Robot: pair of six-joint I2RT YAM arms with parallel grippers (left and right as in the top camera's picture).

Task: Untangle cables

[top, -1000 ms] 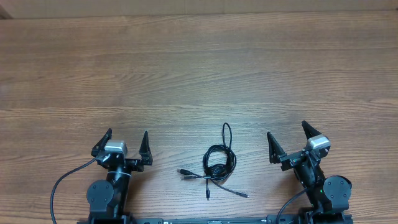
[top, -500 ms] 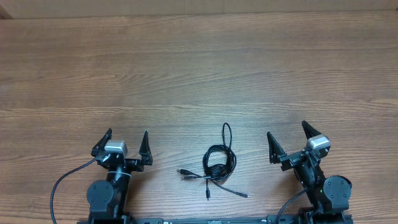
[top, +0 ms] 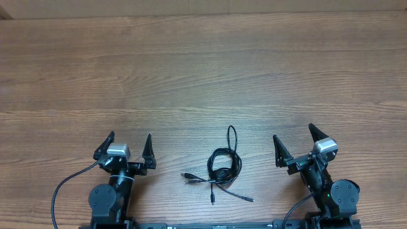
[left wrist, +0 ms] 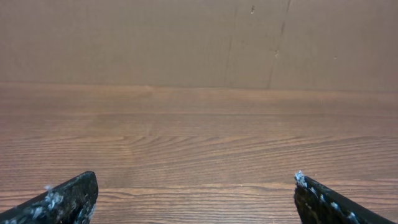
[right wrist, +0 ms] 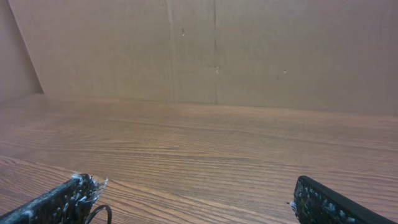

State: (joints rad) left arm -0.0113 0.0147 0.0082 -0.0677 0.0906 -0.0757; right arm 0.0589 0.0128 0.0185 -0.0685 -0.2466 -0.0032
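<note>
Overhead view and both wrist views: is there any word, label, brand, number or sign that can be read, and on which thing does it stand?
There is no readable text in any view.
The cables, the table, the left gripper, the right gripper and the cardboard wall show no letters, numbers or signs.

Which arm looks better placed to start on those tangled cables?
Probably the right: its open jaws sit nearer the cables, which also peek into its wrist view; the left wrist view shows none.
</note>
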